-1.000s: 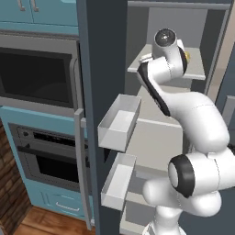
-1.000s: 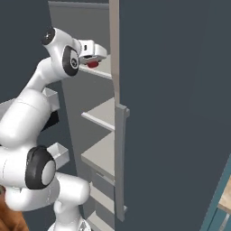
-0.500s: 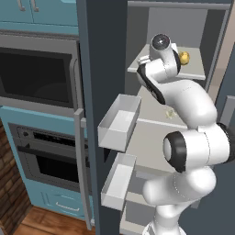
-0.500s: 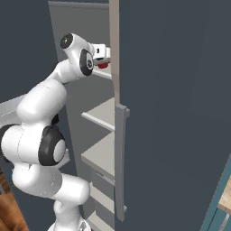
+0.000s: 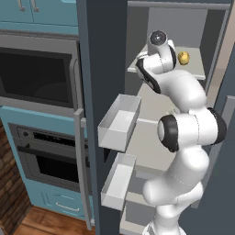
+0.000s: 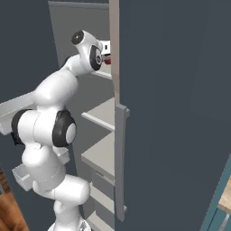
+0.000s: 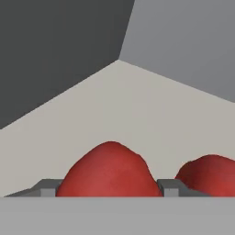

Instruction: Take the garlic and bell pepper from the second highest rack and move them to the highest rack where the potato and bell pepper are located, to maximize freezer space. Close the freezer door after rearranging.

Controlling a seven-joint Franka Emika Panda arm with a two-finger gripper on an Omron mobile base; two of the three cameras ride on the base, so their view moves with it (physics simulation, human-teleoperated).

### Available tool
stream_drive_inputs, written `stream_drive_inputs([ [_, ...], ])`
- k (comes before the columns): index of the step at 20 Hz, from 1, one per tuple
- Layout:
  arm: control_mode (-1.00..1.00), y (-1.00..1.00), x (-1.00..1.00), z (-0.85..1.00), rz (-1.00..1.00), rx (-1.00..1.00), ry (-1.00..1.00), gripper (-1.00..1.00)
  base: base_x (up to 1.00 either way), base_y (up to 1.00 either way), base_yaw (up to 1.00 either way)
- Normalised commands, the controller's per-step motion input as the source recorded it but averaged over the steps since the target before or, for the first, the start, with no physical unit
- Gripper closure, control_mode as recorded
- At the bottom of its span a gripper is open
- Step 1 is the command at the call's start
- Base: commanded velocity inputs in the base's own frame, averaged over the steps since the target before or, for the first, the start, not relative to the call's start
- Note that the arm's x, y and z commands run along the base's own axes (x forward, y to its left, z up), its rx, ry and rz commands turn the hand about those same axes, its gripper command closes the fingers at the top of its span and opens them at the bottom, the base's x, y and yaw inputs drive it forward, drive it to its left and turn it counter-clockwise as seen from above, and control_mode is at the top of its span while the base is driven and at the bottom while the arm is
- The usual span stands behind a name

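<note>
My gripper (image 7: pixel 109 188) is shut on a red bell pepper (image 7: pixel 110 167), holding it just above the pale floor of the highest rack (image 7: pixel 137 105). A second red bell pepper (image 7: pixel 209 174) lies close by on the same rack. In the right base view the hand (image 6: pixel 106 48) reaches in over the top rack with a bit of red pepper (image 6: pixel 107 61) under it. The yellowish potato (image 5: pixel 183 57) rests on the top rack (image 5: pixel 195 73) behind the arm. A small pale thing, probably the garlic (image 5: pixel 173 110), sits on the second rack, partly hidden by the arm.
The freezer door (image 6: pixel 171 113) stands open at the left of the arm. It carries two white bins (image 5: pixel 120 121) that jut out at the left. Lower shelves (image 6: pixel 101 153) sit beneath. An oven (image 5: pixel 41 137) is at the left.
The arm has stretched further into the freezer, carrying the held pepper deeper over the top rack. The gripper has stayed shut.
</note>
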Motion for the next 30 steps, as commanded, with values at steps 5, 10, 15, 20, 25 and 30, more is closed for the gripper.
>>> stream_drive_inputs([
  [5, -1.00, 0.00, 0.29, -0.36, 0.00, 0.00, -0.01, -1.00, 0.00, 0.00, 0.00],
  [10, -1.00, 0.02, -0.35, 0.00, 0.00, 0.01, -0.01, -1.00, 0.00, 0.00, 0.00],
  [15, -1.00, 0.14, -0.60, 0.02, 0.00, 0.00, -0.08, -1.00, 0.00, 0.00, 0.00],
  [20, -1.00, 0.33, -0.89, 0.11, 0.00, 0.00, -0.13, -1.00, 0.00, 0.00, 0.00],
  [25, -1.00, 0.37, -1.00, 0.01, -0.13, 0.05, -0.02, -1.00, 0.00, 0.00, 0.00],
  [30, -1.00, 0.06, -0.98, 0.00, -0.48, 0.29, 0.00, -1.00, 0.00, 0.00, 0.00],
])
